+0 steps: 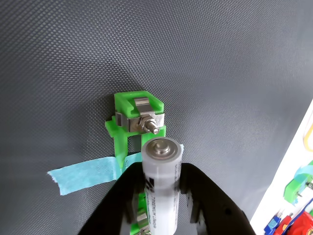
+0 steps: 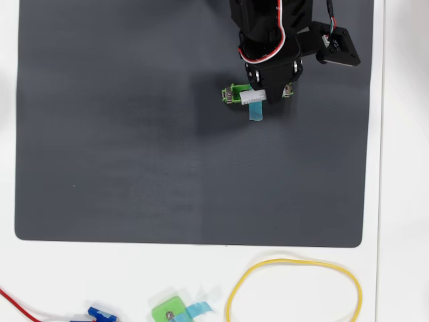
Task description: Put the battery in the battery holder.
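Observation:
In the wrist view the white battery (image 1: 161, 188) lies lengthwise between my black fingers, its metal end cap pointing away from me. My gripper (image 1: 161, 196) is shut on it. Just below and ahead sits the green battery holder (image 1: 128, 122), its metal contact and screw showing at the far end, a light-blue tape strip (image 1: 88, 176) crossing it. The battery hovers over the holder's slot; I cannot tell whether they touch. In the overhead view my gripper (image 2: 268, 90) covers most of the holder (image 2: 234, 92), and the battery's white end (image 2: 253, 96) pokes out left.
The holder sits on a dark grey mat (image 2: 134, 134) on a white table. Below the mat lie a yellow cable loop (image 2: 295, 288), a small squarish green piece with blue tape (image 2: 171, 310), a blue part (image 2: 100, 314) and a red wire (image 2: 20, 305).

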### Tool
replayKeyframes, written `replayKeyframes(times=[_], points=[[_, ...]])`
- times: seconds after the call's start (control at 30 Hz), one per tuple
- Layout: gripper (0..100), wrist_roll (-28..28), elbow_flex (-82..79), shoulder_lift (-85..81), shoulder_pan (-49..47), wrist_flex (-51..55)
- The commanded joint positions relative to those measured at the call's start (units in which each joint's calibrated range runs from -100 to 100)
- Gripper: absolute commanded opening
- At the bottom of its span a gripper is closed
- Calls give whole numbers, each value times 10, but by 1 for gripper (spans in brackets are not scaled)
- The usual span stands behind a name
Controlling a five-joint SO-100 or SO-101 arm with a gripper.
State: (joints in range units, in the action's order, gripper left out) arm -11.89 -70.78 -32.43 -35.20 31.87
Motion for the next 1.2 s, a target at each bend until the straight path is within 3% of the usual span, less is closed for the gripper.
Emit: replayKeyframes(times=[0.0, 1.17], points=[[0, 2, 2, 1, 11, -6], [0, -2, -2, -1, 32, -1]])
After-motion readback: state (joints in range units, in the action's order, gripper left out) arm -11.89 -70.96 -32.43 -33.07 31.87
